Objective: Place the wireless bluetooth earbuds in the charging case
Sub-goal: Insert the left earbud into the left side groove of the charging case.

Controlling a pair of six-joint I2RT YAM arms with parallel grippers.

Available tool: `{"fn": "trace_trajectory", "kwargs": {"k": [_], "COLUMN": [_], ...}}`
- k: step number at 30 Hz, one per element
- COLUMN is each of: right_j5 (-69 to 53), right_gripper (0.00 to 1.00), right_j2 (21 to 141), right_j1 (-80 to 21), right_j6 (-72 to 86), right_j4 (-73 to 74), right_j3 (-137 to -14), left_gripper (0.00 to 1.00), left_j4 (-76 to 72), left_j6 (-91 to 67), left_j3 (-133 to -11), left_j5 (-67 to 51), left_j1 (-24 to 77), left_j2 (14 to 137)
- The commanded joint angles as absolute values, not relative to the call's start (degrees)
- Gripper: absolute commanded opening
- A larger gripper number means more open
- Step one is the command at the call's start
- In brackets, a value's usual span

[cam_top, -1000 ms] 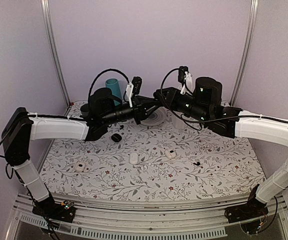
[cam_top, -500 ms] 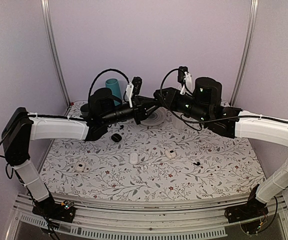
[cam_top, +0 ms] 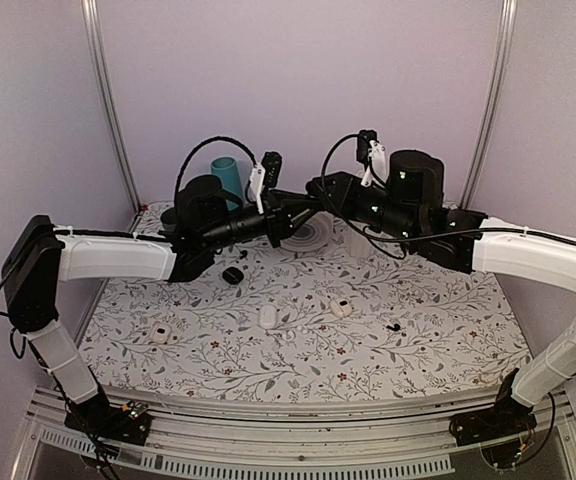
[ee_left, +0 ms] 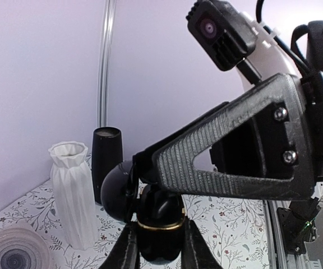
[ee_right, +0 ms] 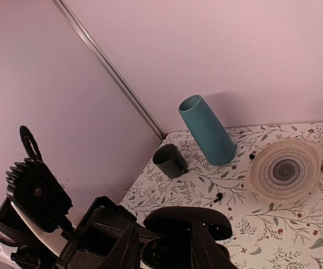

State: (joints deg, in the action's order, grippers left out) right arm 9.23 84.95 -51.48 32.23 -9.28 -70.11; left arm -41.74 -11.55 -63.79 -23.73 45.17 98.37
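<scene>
- A black earbud (cam_top: 393,327) lies on the table (cam_top: 448,350), well below the fingers and on their near side.
- The left gripper (ee_left: 160,249) is clamped tight on an open black charging case (ee_left: 160,221), held up in the air.
- The right gripper (ee_right: 164,246) straddles the top of that case with its fingers slightly apart; I cannot tell whether they pinch anything.
- Beyond the fingers stand a teal cup (ee_right: 206,131) and a ringed plate (ee_right: 285,168).

Case (ee_left: 160,227) above table (ee_left: 231,216); vase (ee_right: 206,130) left of plate (ee_right: 285,170)
</scene>
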Motion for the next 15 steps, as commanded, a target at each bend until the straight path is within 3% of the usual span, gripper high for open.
{"fn": "trace_trajectory", "kwargs": {"k": [1, 15], "right_j5": [10.7, 14.0], "right_gripper": [0.32, 0.43], "right_j2": [83.8, 78.6], "right_j1": [-52.0, -51.1], "right_j6": [31.5, 30.0], "right_j4": [-4.5, 0.0], "right_j3": [-71.4, -71.0], "left_gripper": [0.00, 0.00], "left_j4": [-47.5, -45.8], "left_j6": [-10.6, -11.0], "left_j3": [-64.4, -63.3], "left_j5": [-24.0, -26.9], "left_j1": [45.9, 44.2], "left_j2": [95.6, 94.8]}}
